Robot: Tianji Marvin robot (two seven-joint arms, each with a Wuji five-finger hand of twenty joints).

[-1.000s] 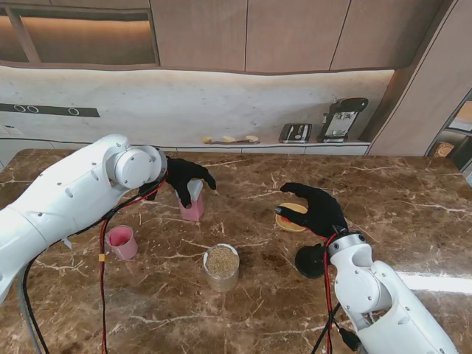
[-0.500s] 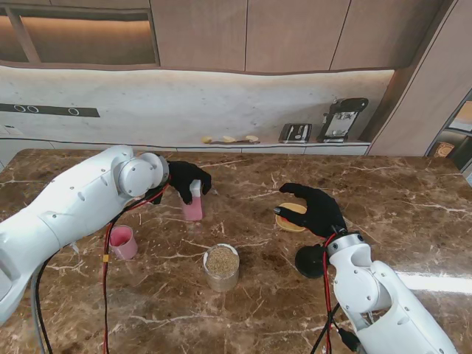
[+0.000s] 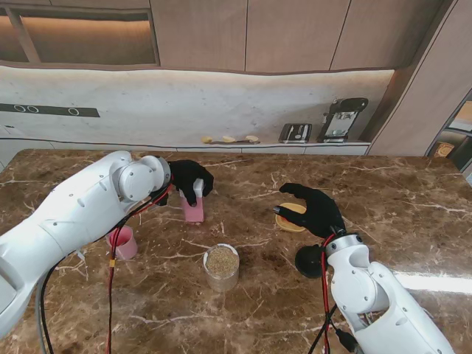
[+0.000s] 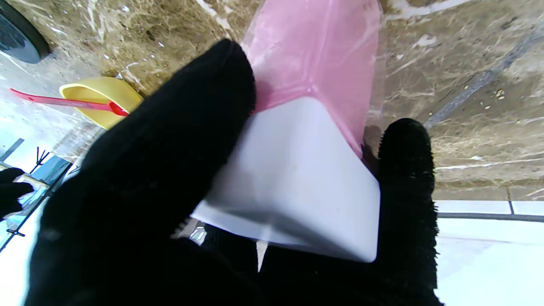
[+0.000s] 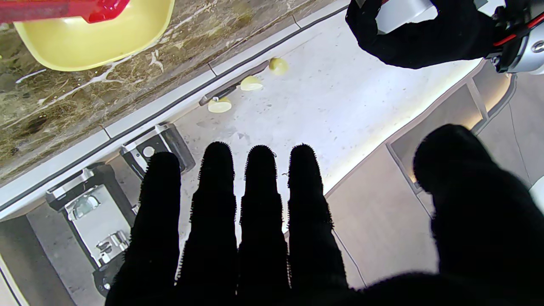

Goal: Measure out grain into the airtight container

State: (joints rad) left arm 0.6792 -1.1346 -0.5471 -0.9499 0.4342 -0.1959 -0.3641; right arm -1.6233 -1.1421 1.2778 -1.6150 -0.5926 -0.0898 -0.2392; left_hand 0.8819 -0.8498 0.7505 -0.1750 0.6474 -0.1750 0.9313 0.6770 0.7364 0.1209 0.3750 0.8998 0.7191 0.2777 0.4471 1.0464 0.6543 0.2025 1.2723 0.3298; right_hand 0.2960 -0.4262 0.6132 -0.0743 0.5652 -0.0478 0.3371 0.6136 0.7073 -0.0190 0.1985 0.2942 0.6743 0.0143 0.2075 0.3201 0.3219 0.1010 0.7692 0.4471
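A pink container [image 3: 194,211] with a white top [image 4: 297,182] stands on the table, left of centre. My left hand [image 3: 189,180] is shut on it from above, its black fingers [image 4: 178,140] wrapped around the white top. Nearer to me stands a clear jar [image 3: 221,268] with grain inside and no lid on. My right hand [image 3: 311,209] is open, fingers [image 5: 259,204] spread, hovering over a yellow dish [image 3: 289,219]. In the right wrist view a red scoop [image 5: 63,8] lies across that yellow dish [image 5: 85,40].
A pink cup [image 3: 122,242] stands at the left, next to my left arm. A black round lid [image 3: 309,261] lies by my right wrist. At the back, a counter ledge holds a small appliance [image 3: 341,118] and some pale pieces [image 3: 230,139].
My left hand has come down to the pink container and closed over its white top. The right hand has hardly moved.
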